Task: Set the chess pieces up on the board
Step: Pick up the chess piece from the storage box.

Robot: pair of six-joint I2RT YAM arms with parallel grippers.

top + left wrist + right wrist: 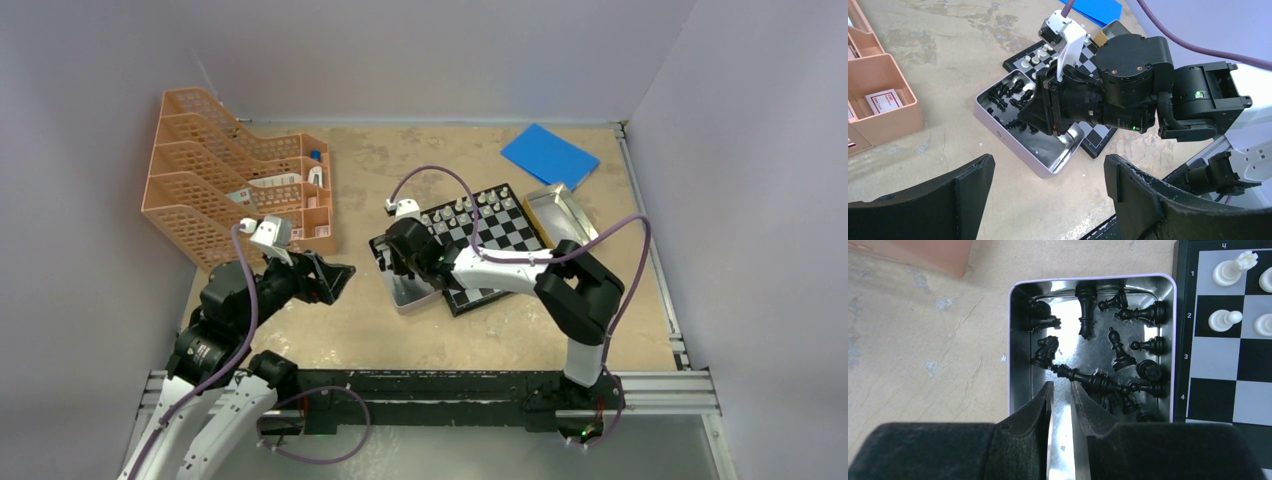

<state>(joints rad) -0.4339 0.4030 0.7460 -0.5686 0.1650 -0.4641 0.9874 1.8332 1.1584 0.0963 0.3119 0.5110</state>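
The board (pixel 500 235) lies right of centre, with white chess pieces (pixel 462 207) standing along its far-left rows. Several black chess pieces (pixel 1118 347) lie loose in a silver tin (pixel 1009 340) against the board's left edge (pixel 1180 340). My right gripper (pixel 1062 386) hovers over the tin's middle. Its jaws are narrowly parted with nothing between them, and the tip of a long black piece (pixel 1083 377) lies just beyond the fingertips. My left gripper (pixel 1048 172) is wide open and empty above bare table, left of the tin (pixel 998 127).
An orange tiered desk organiser (pixel 225 175) stands at the back left. A blue flat pad (pixel 549 155) lies at the back right. A second silver tin (pixel 560 215) sits by the board's right edge. The metal rail (pixel 450 385) runs along the near edge.
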